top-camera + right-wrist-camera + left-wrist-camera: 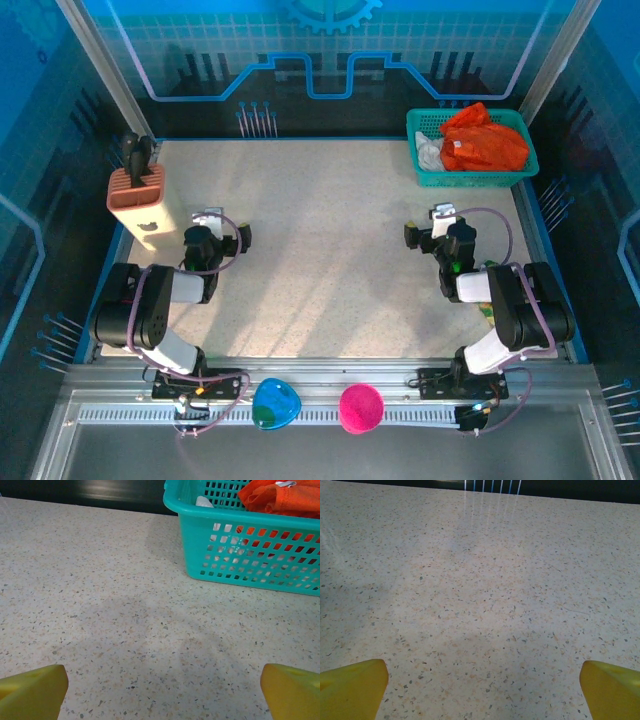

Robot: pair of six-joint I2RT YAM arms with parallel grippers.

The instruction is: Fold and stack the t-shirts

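Far right corner of the speckled table (330, 260): a teal mesh basket (470, 179), long side running left to right. Holds both t-shirts, bunched up and unfolded. Orange t-shirt (486, 140) heaped over the middle and right part, rising above the rim. Off-white t-shirt (429, 153) pushed into the left end, touching the orange one. Seen from the right wrist: basket wall (250, 550) close ahead and to the right, orange cloth (280, 497) showing through the holes, a bit of pale cloth (203, 501) at the left inner corner. Between the right gripper (443, 215) and the shirts: a stretch of bare table, then the perforated near wall. Far left edge: a peach block (137, 195) with dark handles standing up, just beside the left gripper (209, 220). On the near rail (420, 412): a blue piece (275, 403) and a pink piece (361, 408), side by side. Orange heap stretched roughly along the basket's length; neck and hem impossible to tell, so no clear direction for either shirt. Both pincers released, spread wide, grasping nothing: yellow fingertips (355, 685) at the two lower corners above bare table around the left gripper (482, 690), same for the right gripper (162, 690).
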